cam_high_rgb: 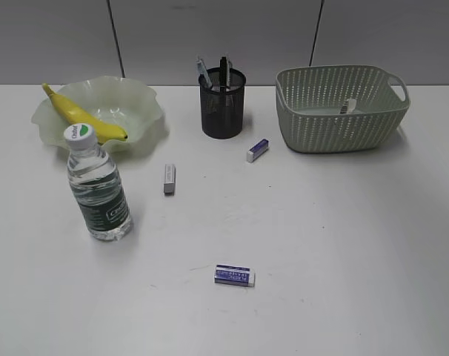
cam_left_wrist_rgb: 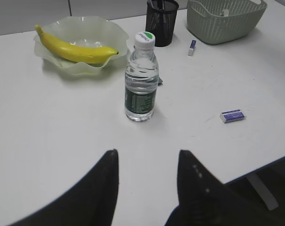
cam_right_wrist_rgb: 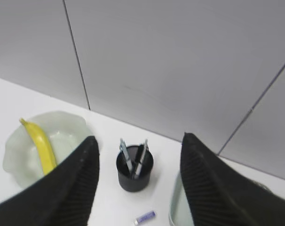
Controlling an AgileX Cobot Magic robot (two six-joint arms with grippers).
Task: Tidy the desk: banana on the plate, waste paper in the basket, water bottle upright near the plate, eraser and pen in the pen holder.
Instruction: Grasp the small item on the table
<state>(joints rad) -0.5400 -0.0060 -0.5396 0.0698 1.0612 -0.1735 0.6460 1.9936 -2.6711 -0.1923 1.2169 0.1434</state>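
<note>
A yellow banana (cam_high_rgb: 82, 118) lies on the pale green wavy plate (cam_high_rgb: 139, 100). A water bottle (cam_high_rgb: 98, 185) stands upright in front of the plate. A black mesh pen holder (cam_high_rgb: 223, 107) holds several pens (cam_high_rgb: 212, 73). Three erasers lie on the table: one near the holder (cam_high_rgb: 257, 150), a grey one (cam_high_rgb: 169, 179), and a blue-sleeved one at the front (cam_high_rgb: 234, 275). A green basket (cam_high_rgb: 341, 107) holds a small piece of paper (cam_high_rgb: 349, 105). Neither gripper shows in the exterior view. My left gripper (cam_left_wrist_rgb: 147, 153) is open above the table's near edge. My right gripper (cam_right_wrist_rgb: 138, 139) is open, high up and well short of the pen holder (cam_right_wrist_rgb: 134, 168).
A grey panelled wall (cam_high_rgb: 224, 37) runs behind the table. The table's front edge (cam_left_wrist_rgb: 269, 162) shows at the lower right of the left wrist view.
</note>
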